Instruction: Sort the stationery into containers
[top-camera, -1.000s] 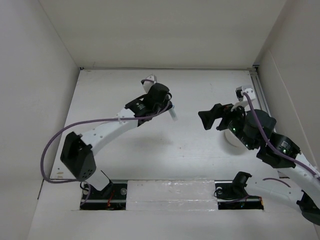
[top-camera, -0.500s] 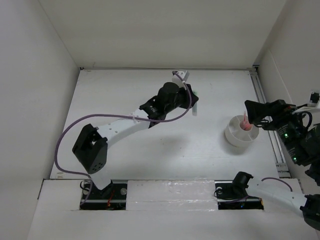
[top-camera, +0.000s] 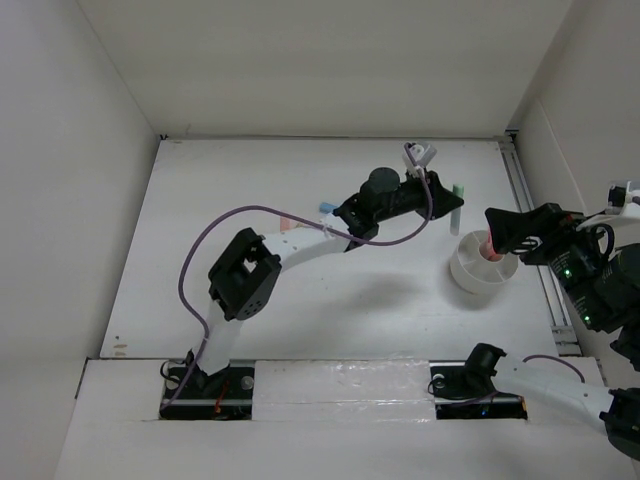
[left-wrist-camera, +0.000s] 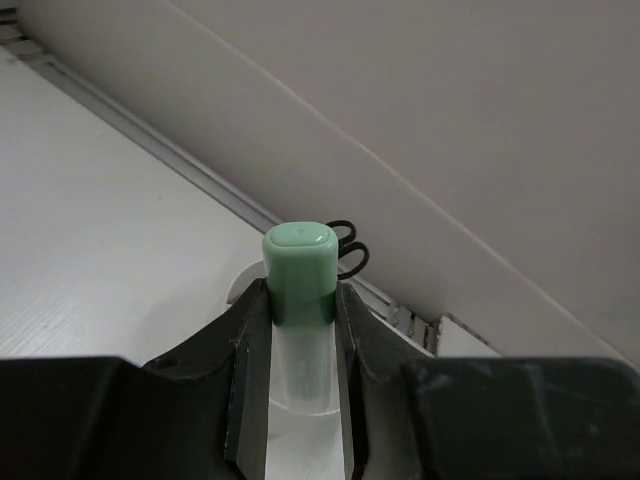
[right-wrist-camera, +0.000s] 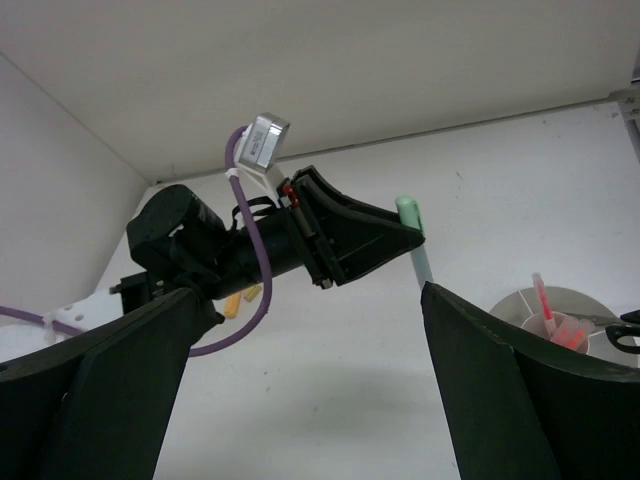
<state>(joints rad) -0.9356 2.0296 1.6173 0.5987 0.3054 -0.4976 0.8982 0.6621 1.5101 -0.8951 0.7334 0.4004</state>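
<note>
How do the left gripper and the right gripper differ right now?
The left gripper is shut on the mint-green marker; the right gripper is open and holds nothing. The left gripper hangs apart from the white cup; the right gripper hovers high above the table. Both have black fingers.

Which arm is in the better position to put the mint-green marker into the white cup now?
Left. Its tool grips the mint-green marker, close to the white cup. The right tool is open and empty high above the table.

white-shelled arms (top-camera: 290, 252) with black joint housings (top-camera: 243, 287), each trailing a looped purple cable (top-camera: 184, 285).
</note>
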